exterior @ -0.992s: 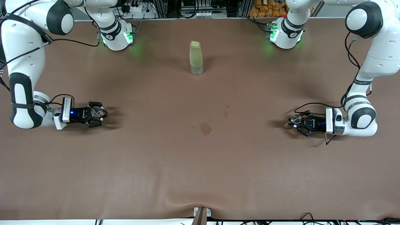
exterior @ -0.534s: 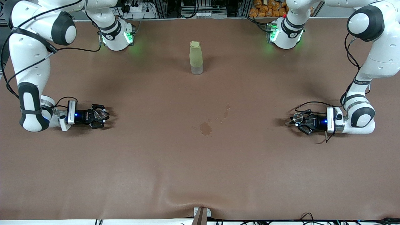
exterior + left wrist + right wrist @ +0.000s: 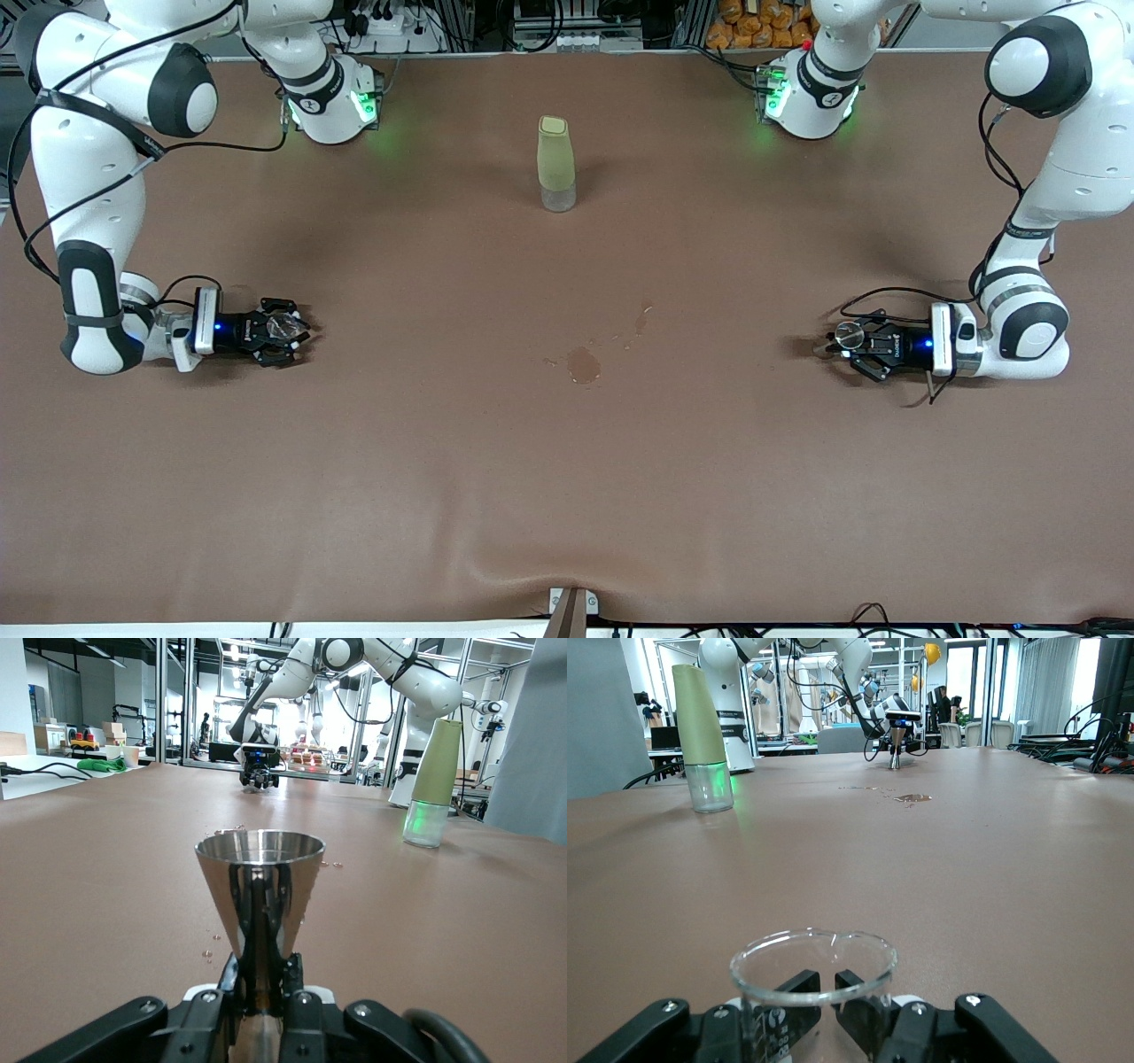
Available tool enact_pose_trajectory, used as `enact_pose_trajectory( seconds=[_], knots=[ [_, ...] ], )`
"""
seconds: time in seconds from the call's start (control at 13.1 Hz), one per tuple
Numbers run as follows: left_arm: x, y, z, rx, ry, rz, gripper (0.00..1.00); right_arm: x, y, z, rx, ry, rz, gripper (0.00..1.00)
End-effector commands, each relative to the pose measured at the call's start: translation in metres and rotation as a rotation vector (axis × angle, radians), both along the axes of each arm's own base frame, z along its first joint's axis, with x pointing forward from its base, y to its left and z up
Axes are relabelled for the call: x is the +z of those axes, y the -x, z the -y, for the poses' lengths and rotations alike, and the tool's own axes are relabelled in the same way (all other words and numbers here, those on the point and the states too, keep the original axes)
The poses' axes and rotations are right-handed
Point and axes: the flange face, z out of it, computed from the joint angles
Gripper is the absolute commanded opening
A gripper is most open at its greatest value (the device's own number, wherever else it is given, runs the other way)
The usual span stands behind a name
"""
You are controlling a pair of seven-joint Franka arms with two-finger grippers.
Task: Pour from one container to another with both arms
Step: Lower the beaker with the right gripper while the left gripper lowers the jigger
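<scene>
The left gripper (image 3: 852,342) sits low over the table (image 3: 567,461) at the left arm's end, its jaws clamped on a steel conical cup (image 3: 260,895) held upright. The right gripper (image 3: 285,330) sits low at the right arm's end, jaws clamped on a clear glass cup (image 3: 812,970). A tall green-topped bottle (image 3: 555,165) stands between the bases. A small puddle (image 3: 583,364) lies nearer the front camera, mid-table.

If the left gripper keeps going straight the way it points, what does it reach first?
Probably the wet spill patch mid-table, then the right gripper with its clear glass. The left gripper, holding the steel cup, faces it.
</scene>
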Motion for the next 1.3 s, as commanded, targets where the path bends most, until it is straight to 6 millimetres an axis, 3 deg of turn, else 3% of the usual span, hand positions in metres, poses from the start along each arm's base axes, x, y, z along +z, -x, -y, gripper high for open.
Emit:
enact_pose_trajectory(
  seconds=[0.0, 0.08, 0.31, 0.46, 0.69, 0.76, 0.99, 1.22],
  knots=[
    [0.0, 0.004, -0.009, -0.023, 0.001, 0.002, 0.42, -0.009, 0.005, 0.006, 0.038, -0.021, 0.148, 0.69],
    [-0.001, 0.004, -0.008, -0.026, -0.001, -0.007, 0.99, -0.009, 0.006, 0.009, 0.034, -0.018, 0.144, 1.0],
    [0.002, 0.003, -0.008, -0.031, -0.018, -0.043, 1.0, -0.003, 0.005, 0.02, 0.026, 0.005, 0.138, 1.0],
    [0.014, -0.001, -0.023, -0.047, -0.098, -0.132, 1.0, 0.006, 0.007, 0.03, 0.019, 0.05, 0.018, 1.0],
    [0.051, -0.025, -0.07, -0.068, -0.29, -0.209, 1.0, 0.029, 0.007, 0.053, 0.016, 0.17, -0.249, 1.0],
    [0.057, -0.026, -0.075, -0.056, -0.314, -0.26, 1.0, 0.04, 0.004, 0.059, 0.012, 0.212, -0.326, 1.0],
    [0.105, -0.043, -0.09, 0.021, -0.412, -0.358, 1.0, 0.08, -0.008, 0.078, -0.021, 0.355, -0.537, 1.0],
    [0.145, -0.053, -0.088, 0.083, -0.467, -0.438, 1.0, 0.117, -0.01, 0.088, -0.035, 0.402, -0.762, 1.0]
  ],
)
